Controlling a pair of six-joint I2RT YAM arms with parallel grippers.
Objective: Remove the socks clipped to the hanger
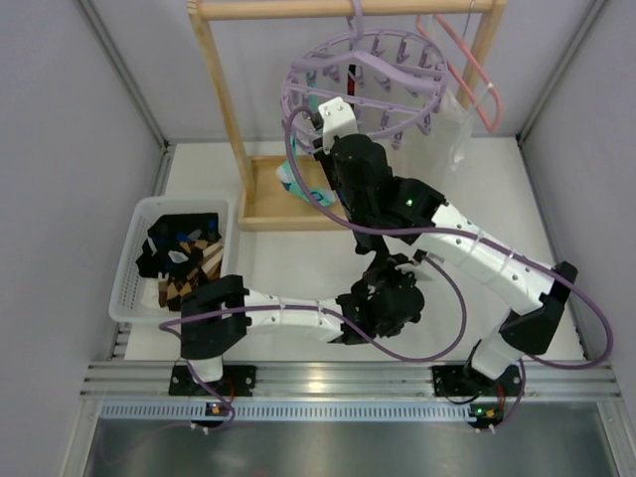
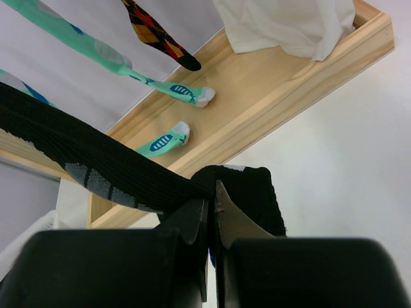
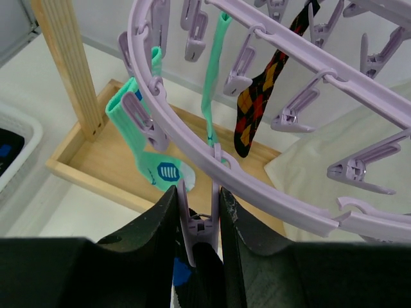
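Observation:
The lavender ring hanger (image 1: 363,84) hangs from the wooden rack. In the right wrist view my right gripper (image 3: 197,190) is shut on a lavender clip (image 3: 199,221), squeezing its two handles. That clip holds a black sock with a blue mark (image 3: 192,276). My left gripper (image 2: 212,192) is shut on the lower part of the black sock (image 2: 115,167), which stretches up to the left. Two teal socks (image 3: 151,154) and an argyle sock (image 3: 257,102) hang from other clips on the ring (image 3: 257,173).
A white basket (image 1: 134,258) at the left holds several removed socks (image 1: 184,253). The wooden rack's post (image 1: 224,99) and base tray (image 2: 276,83) stand behind the arms. A white cloth bag (image 1: 452,124) and a pink coat hanger (image 1: 477,79) hang at the right.

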